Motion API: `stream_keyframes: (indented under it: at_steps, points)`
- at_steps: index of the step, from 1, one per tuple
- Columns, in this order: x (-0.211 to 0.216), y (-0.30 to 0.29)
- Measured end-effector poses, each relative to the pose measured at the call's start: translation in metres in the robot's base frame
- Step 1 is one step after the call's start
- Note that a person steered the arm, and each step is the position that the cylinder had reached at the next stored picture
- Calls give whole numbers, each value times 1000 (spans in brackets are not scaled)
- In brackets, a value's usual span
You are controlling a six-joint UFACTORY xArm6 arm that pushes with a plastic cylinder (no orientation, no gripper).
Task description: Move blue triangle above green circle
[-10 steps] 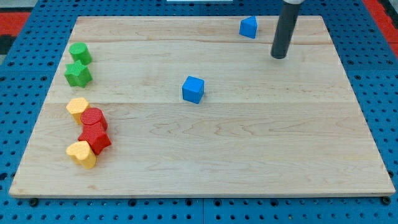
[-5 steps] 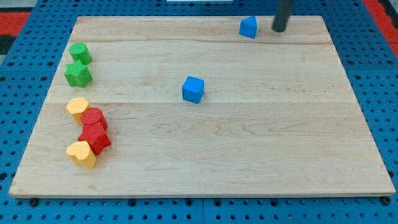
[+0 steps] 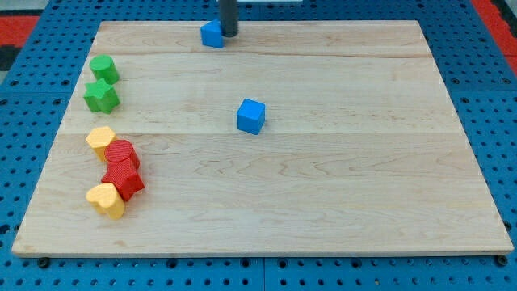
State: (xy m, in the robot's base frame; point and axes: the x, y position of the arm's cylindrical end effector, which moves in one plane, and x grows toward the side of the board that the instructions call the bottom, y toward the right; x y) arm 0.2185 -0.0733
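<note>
On the wooden surface (image 3: 339,202), the green circle (image 3: 104,68) sits at nine o'clock by the left edge, a green star (image 3: 102,96) just below it. At twelve o'clock, the blue triangle (image 3: 212,34) touches my tip (image 3: 229,34) on its right. A blue cube (image 3: 251,115) rests mid-board. No claw shows.

The table (image 3: 339,186) is pale wood with fine grain lines running across it, lying on a blue pegboard (image 3: 24,162) dotted with dark holes; red patches show at the pegboard's upper corners. The rod is dark grey down to its tip (image 3: 229,35). Beside it sits the blue triangle (image 3: 212,34), and the blue cube (image 3: 251,116) matches that shade. The green circle (image 3: 103,69) and green star (image 3: 101,96) are bright green. Below the green star sit two yellow blocks (image 3: 101,140) (image 3: 107,200) and two red blocks (image 3: 122,153) (image 3: 123,179).
</note>
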Motion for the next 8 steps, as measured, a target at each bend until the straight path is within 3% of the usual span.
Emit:
stream_keyframes:
  at_steps: [2, 5, 8]
  points:
    - [-12, -80]
    - [-4, -68]
    - [42, -76]
